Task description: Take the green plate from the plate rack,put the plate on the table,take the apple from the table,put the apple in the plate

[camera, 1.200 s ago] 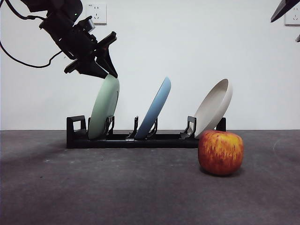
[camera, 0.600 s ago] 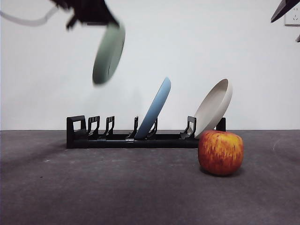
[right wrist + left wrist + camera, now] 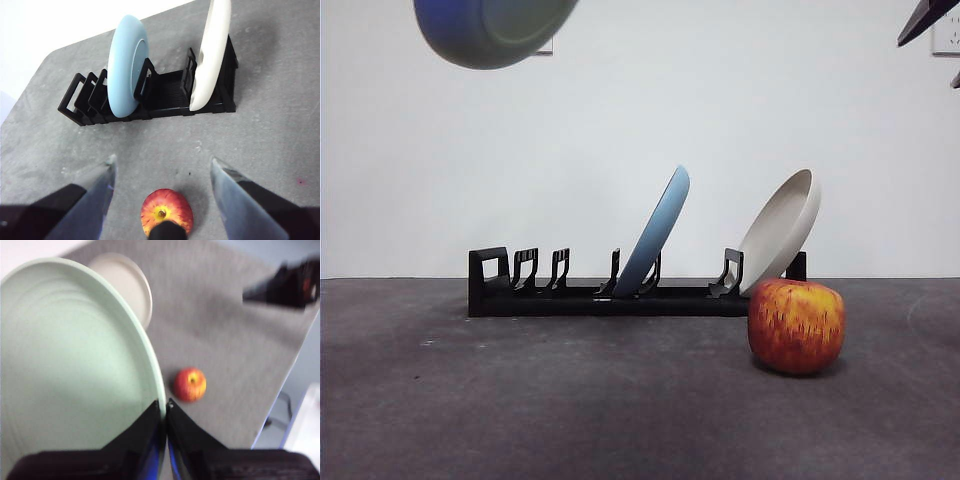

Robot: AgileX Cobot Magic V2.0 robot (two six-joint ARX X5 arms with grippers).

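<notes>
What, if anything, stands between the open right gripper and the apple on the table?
Nothing visible. The right gripper hangs open above the apple, which sits alone on the table, apart from the plate rack.

So that's three plates total, one green plate point(image 3: 70, 365), one light blue plate point(image 3: 655, 232) and one beige plate point(image 3: 780, 230), plus one apple point(image 3: 796, 325), one plate rack point(image 3: 590, 290) and two grippers.

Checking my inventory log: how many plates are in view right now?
3. The green plate is held aloft in the left gripper; the light blue plate and beige plate stand in the plate rack.
</notes>
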